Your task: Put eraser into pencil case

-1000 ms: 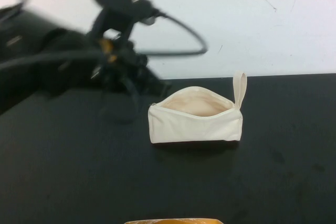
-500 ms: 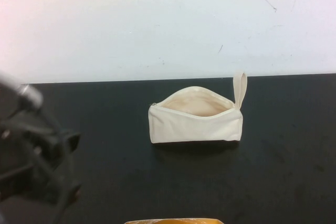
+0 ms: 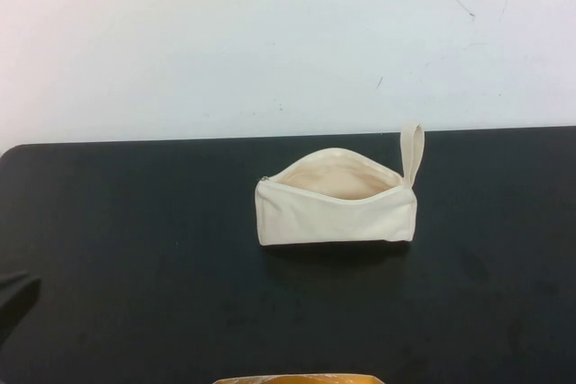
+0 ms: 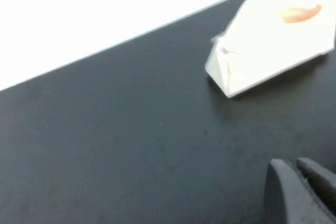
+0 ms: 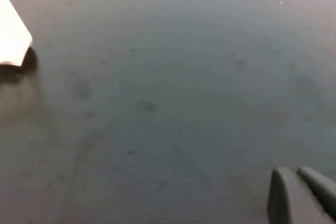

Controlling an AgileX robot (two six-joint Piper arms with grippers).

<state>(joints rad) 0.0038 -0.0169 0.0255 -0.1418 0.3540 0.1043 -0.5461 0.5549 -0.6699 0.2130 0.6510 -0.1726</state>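
Note:
The cream pencil case (image 3: pixel 336 197) stands on the black table (image 3: pixel 135 249) at mid-table, its zip mouth open upward and its loop strap (image 3: pixel 411 152) at its right end. It also shows in the left wrist view (image 4: pixel 273 40), where a small tan-orange patch (image 4: pixel 299 13) lies in its opening; I cannot tell if that is the eraser. No eraser shows on the table. My left gripper (image 4: pixel 291 165) is shut and empty, far from the case at the table's left front. My right gripper (image 5: pixel 293 172) is shut and empty over bare table; a corner of the case (image 5: pixel 11 35) shows in its view.
A white wall (image 3: pixel 288 33) rises behind the table's far edge. An orange-yellow object (image 3: pixel 297 379) peeks in at the bottom edge of the high view. A dark sliver of my left arm (image 3: pixel 13 299) sits at the left edge.
My left arm has pulled back from beside the case, down to the left front, and is almost out of the high view. The case has not moved.

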